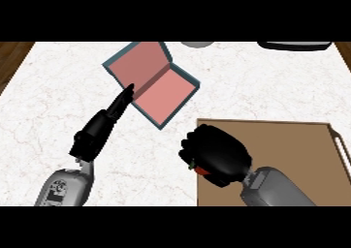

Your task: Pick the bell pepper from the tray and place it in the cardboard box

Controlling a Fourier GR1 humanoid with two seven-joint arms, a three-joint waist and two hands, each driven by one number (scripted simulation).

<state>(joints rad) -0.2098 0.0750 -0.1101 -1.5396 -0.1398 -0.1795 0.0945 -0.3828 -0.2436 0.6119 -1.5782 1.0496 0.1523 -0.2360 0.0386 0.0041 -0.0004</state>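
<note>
A brown tray (293, 145) lies at the lower right of the white marble counter. My right hand (217, 155) is over the tray's left edge, fingers curled round a red bell pepper (202, 170), of which only a small red patch shows under the palm. The cardboard box (153, 82) looks like a pink, teal-edged box with two compartments, set at an angle at the upper middle. My left hand (103, 126) is open, straight fingers pointing up toward the box's left edge, fingertips just over it.
A grey round object (198, 44) peeks in at the top middle edge. A dark object (294, 45) sits at the top right edge. Wooden floor shows past the counter's left and right corners.
</note>
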